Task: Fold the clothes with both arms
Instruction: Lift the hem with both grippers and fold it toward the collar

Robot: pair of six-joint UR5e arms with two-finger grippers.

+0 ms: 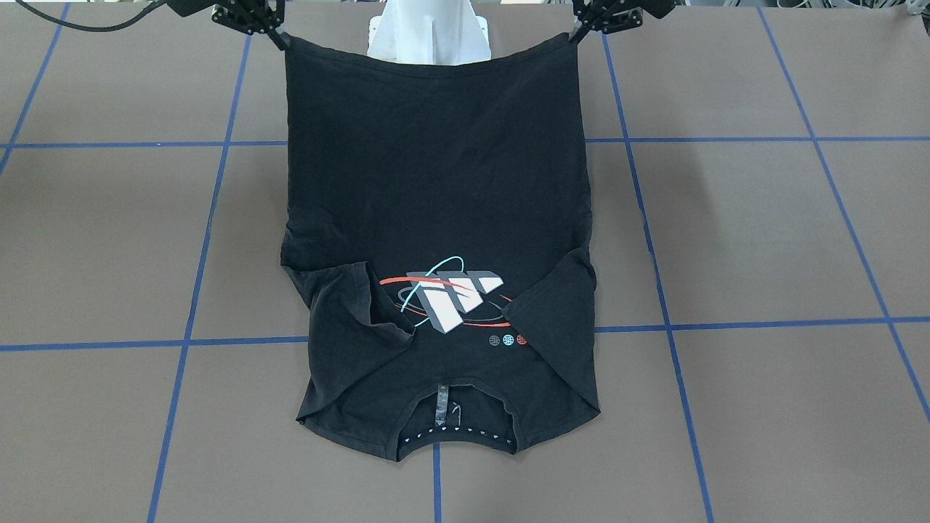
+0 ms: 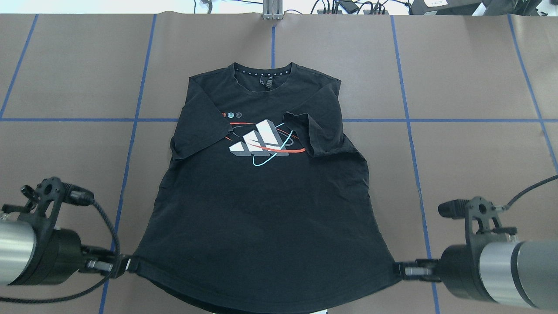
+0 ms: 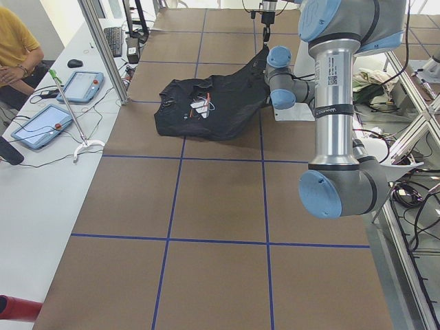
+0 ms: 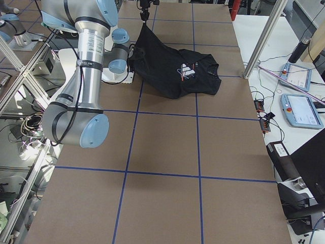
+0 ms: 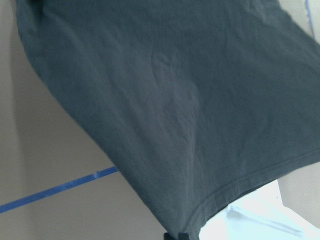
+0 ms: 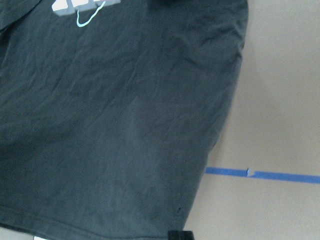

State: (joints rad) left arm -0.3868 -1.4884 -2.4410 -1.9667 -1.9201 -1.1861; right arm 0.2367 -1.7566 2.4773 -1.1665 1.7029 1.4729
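The black T-shirt (image 2: 261,209) lies chest up on the brown table, collar (image 2: 263,78) at the far side from me. Both sleeves are folded in over the white, red and teal graphic (image 2: 261,144). My left gripper (image 2: 126,264) is shut on the left hem corner. My right gripper (image 2: 399,269) is shut on the right hem corner. The hem is stretched between them and lifted off the table, as the front view shows (image 1: 436,65). Both wrist views show the shirt's front (image 6: 110,125).
The white pedestal base (image 1: 429,33) stands behind the raised hem. Blue tape lines (image 2: 130,120) divide the table into squares. A side bench with tablets (image 3: 41,127) and a seated person (image 3: 17,48) lies beyond the far edge, behind an aluminium post (image 3: 103,48).
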